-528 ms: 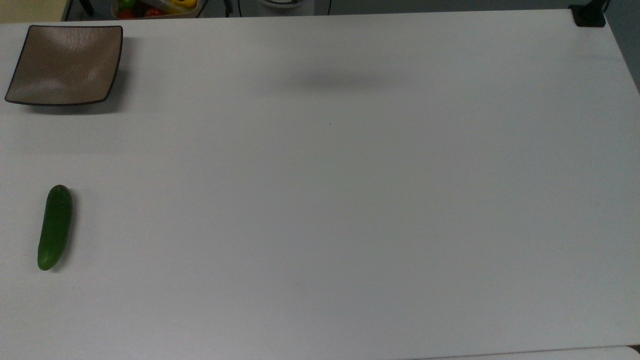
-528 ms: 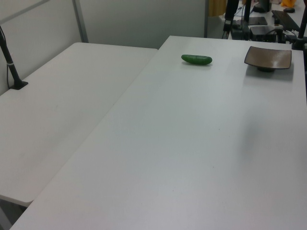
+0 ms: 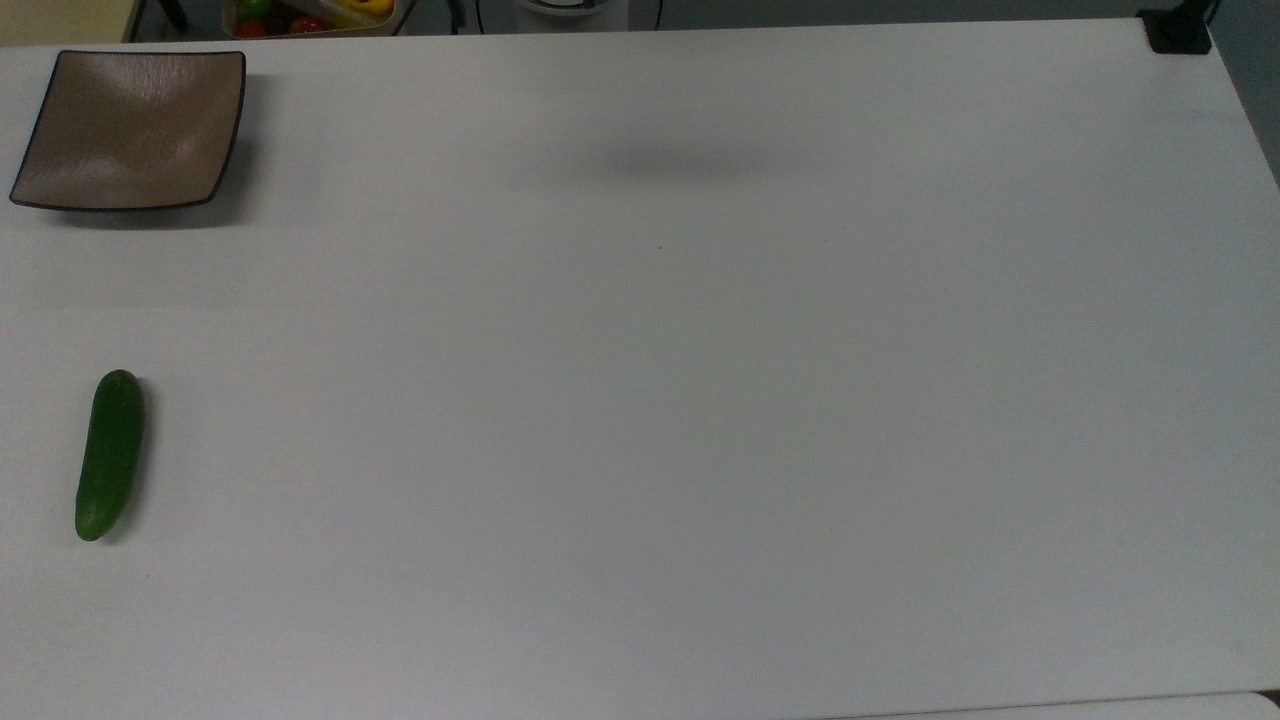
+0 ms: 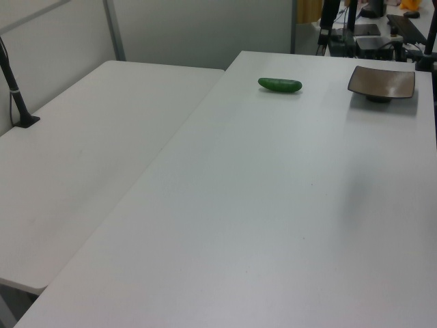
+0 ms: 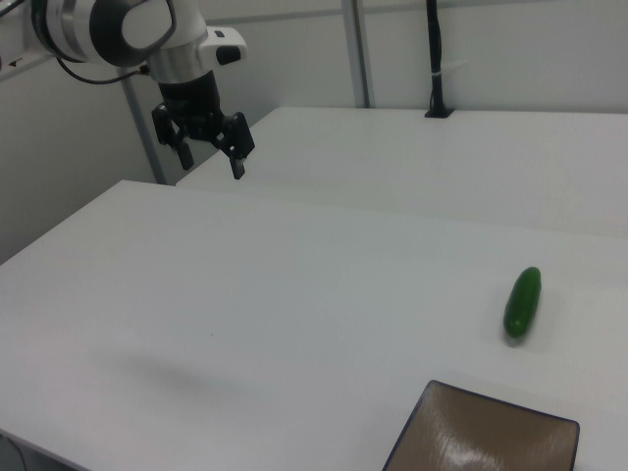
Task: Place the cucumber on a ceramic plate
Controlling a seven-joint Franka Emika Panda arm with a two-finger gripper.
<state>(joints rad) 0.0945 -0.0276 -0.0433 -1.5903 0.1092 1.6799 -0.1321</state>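
Note:
The dark green cucumber (image 3: 110,455) lies flat on the white table near the top view's left edge; it also shows as cucumber (image 4: 280,85) and cucumber (image 5: 523,302). The square taupe-brown ceramic plate (image 3: 130,130) sits bare in the top view's upper left corner, apart from the cucumber, and appears as plate (image 4: 382,82) and plate (image 5: 481,437). My gripper (image 5: 211,160) hangs open and holds nothing, high above the table at the right view's upper left, far from both things.
A second white table (image 4: 82,150) adjoins the work table. A black clamped post (image 4: 17,96) stands on it, also seen as post (image 5: 435,59). A bin of colourful items (image 3: 310,15) sits past the top view's upper edge. A faint shadow (image 3: 690,160) lies on the table.

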